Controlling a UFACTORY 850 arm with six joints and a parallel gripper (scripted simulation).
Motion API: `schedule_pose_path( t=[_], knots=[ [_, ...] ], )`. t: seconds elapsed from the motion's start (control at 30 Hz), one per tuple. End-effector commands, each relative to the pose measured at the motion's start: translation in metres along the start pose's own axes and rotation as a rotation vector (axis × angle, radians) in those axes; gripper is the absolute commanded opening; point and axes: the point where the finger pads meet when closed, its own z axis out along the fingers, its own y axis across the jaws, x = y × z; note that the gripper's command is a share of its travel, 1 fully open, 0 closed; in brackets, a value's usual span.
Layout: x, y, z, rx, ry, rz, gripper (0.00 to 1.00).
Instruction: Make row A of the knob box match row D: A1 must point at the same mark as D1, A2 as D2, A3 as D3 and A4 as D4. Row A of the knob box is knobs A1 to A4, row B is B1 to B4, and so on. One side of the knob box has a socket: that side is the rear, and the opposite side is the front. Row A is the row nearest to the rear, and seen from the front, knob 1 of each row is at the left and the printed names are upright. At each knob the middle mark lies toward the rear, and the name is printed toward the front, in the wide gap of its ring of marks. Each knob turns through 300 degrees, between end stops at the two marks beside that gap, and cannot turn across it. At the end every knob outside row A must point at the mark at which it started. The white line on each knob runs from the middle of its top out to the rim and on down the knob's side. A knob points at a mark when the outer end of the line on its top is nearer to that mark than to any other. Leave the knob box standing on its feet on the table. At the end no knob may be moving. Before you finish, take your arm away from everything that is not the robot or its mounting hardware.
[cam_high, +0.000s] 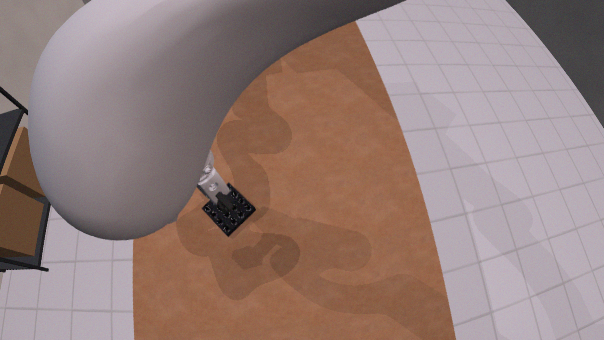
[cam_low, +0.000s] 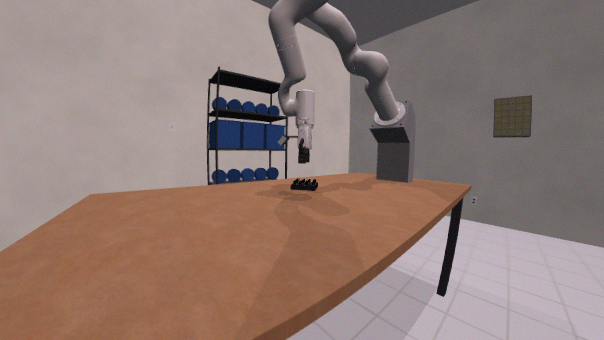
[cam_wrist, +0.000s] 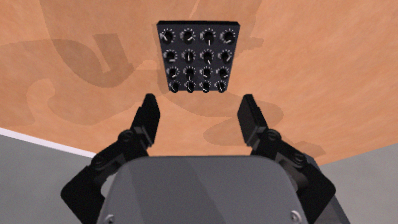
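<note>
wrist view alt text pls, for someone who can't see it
A black knob box with four rows of four white-lined knobs sits on a brown table, seen from above. The open, empty gripper hangs above the table, its two black fingers spread wide on the near side of the box.

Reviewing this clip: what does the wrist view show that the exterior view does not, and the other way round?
Only the wrist view shows the knob box from above as a four-by-four grid of knobs with white pointer lines, and the gripper with its jaws spread wide and nothing between them. Only the exterior view shows the whole arm, its grey pedestal, the shelf rack with blue containers, and the gap between the gripper and the box below it. Both show the knob box standing on the brown table, untouched.
</note>
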Motion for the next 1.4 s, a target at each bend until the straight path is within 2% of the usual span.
schedule_pose_path(
  t=[0.0, 0.77, 1.37],
  knots=[
    [-0.006, 0.000, 0.000, 0.000, 0.001, 0.000, 1.00],
    [-0.046, 0.000, 0.000, 0.000, 0.001, 0.000, 1.00],
    [-0.050, 0.000, 0.000, 0.000, 0.001, 0.000, 1.00]
  ],
)
